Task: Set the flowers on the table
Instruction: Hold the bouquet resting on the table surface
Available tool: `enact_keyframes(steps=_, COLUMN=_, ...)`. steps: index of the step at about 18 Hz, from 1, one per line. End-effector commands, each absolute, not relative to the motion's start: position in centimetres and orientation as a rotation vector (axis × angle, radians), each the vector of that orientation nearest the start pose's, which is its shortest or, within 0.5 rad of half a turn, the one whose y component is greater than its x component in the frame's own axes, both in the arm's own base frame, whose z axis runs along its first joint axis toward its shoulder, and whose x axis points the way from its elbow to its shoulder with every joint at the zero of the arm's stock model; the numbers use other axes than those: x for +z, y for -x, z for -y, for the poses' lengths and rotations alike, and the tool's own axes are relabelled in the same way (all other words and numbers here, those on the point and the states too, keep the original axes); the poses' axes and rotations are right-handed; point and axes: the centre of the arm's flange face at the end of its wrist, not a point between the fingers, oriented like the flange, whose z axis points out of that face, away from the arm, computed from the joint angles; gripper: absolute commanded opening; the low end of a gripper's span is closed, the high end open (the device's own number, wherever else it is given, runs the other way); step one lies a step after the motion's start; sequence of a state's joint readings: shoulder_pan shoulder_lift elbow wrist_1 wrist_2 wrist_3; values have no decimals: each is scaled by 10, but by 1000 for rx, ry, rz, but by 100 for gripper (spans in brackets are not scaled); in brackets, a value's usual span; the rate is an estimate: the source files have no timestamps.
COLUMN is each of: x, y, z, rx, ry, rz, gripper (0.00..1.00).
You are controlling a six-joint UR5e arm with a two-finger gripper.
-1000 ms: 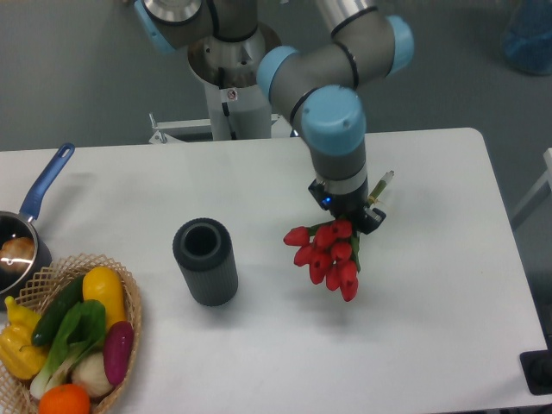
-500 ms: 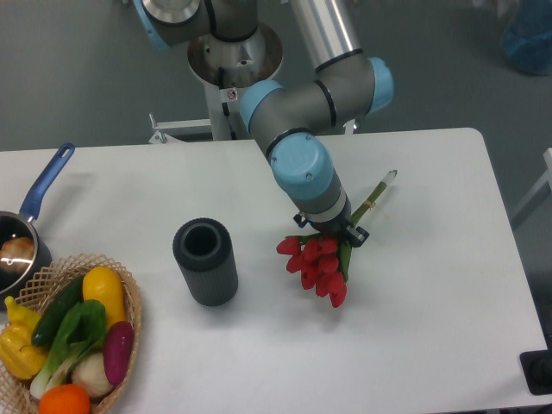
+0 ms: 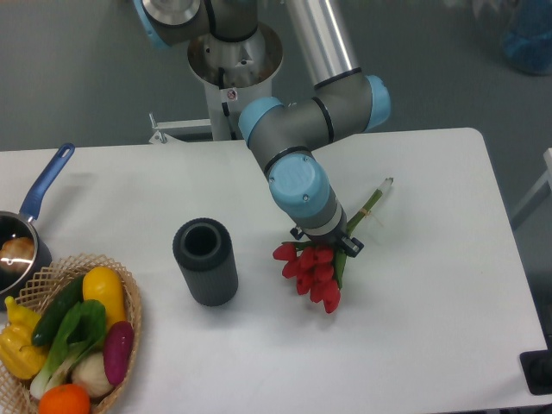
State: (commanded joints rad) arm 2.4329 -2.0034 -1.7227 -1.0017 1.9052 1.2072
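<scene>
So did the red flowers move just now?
Yes. The flowers, gripped in the pincer, drifted left toward the dark cylinder vase, which stayed put, and look lower over the table.

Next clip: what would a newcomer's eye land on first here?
The red flowers at mid-table, with the gripper bent low over their stems. Next, the dark cylinder standing upright to their left, and the basket of colourful vegetables at the table's front left corner.

Arm bent low, hand (image 3: 330, 242) apparently closed, mostly hidden.
</scene>
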Motion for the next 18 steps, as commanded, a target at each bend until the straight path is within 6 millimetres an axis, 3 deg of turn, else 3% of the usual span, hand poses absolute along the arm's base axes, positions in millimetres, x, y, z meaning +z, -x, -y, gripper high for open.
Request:
enact_keyframes(steps=12, x=219, y=392, z=-468, rx=226, ry=3394, rz=-606, gripper=43)
enact_keyframes(steps=18, x=218, y=391, z=-468, rx=224, ry=3395, rz=-607, gripper=49)
